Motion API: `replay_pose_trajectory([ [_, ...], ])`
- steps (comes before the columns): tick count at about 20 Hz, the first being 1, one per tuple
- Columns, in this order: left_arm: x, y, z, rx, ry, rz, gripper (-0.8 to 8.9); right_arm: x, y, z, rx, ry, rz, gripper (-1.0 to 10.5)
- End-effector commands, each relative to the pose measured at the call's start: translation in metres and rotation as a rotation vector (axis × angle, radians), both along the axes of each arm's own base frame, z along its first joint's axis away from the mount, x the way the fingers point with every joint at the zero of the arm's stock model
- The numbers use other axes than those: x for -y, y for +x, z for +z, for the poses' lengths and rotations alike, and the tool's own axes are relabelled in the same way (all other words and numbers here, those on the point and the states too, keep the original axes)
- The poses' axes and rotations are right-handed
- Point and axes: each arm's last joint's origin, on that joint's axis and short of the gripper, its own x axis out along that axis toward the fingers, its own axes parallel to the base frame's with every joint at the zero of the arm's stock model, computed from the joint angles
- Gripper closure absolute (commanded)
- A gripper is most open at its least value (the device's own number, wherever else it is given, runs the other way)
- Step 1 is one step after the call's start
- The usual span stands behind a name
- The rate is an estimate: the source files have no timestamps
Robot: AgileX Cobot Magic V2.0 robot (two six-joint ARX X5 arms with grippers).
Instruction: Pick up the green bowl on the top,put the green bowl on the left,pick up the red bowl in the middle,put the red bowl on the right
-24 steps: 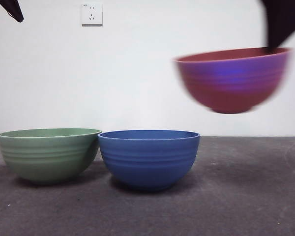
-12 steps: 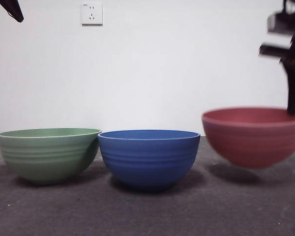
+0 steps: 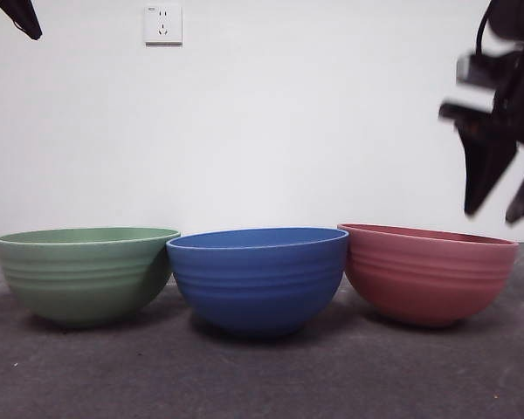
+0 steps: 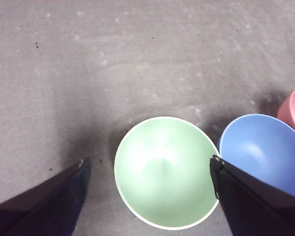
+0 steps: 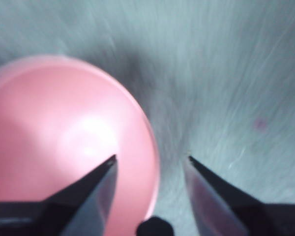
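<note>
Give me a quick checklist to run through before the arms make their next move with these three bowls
1. Red bowl down on the table, at the right end of the row: ok.
2. Right tool open and clear above the red bowl's rim: ok.
3. Green bowl set at the left end: ok.
4. Left tool open, high over the green bowl, holding nothing: ok.
5. Red bowl apart from the blue bowl: cannot tell, their rims meet or overlap from the front.

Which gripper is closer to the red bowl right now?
Right. The right gripper hangs open just above the red bowl, off its rim. The left gripper is over the green bowl, at the row's far end.
</note>
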Motion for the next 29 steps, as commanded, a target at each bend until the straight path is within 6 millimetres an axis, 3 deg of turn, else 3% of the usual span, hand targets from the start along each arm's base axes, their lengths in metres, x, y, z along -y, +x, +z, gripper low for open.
replay_pose_trajectory([
  [1,0.001,0.000,0.001,0.007,-0.004,-0.001,4.09,-0.001,-0.017,0.030,0.148,0.028,0.007,7.0],
  [3,0.001,0.001,0.001,0.011,-0.002,-0.003,4.30,-0.002,-0.036,0.060,0.304,0.059,0.028,7.8],
  [5,0.001,0.001,0.001,0.019,0.006,-0.013,7.15,-0.003,-0.058,0.087,0.456,0.084,0.059,9.7],
  [6,0.001,0.001,0.002,0.030,0.014,-0.022,8.32,-0.003,-0.068,0.098,0.525,0.099,0.070,9.6],
  [8,0.001,0.001,0.007,0.085,0.017,-0.022,8.21,-0.001,-0.090,0.110,0.655,0.110,0.059,9.6],
  [10,-0.001,-0.008,0.013,0.182,0.017,-0.025,8.21,0.005,-0.115,0.105,0.771,0.094,0.007,9.6],
  [12,-0.005,-0.026,0.007,0.277,0.000,-0.021,8.21,0.011,-0.139,0.088,0.843,0.115,-0.035,9.6],
  [15,-0.010,-0.052,-0.031,0.347,-0.009,-0.015,8.21,0.019,-0.167,0.060,0.903,0.140,-0.046,9.6],
  [17,-0.012,-0.064,-0.049,0.361,-0.012,-0.013,8.21,0.022,-0.176,0.054,0.885,0.182,-0.081,9.6],
  [22,-0.013,-0.070,-0.063,0.213,-0.039,0.006,8.17,0.025,-0.176,0.051,0.857,0.148,-0.176,9.6],
  [29,-0.013,-0.072,-0.068,0.150,-0.027,0.005,8.17,0.025,-0.175,0.048,0.832,0.139,-0.175,9.6],
])
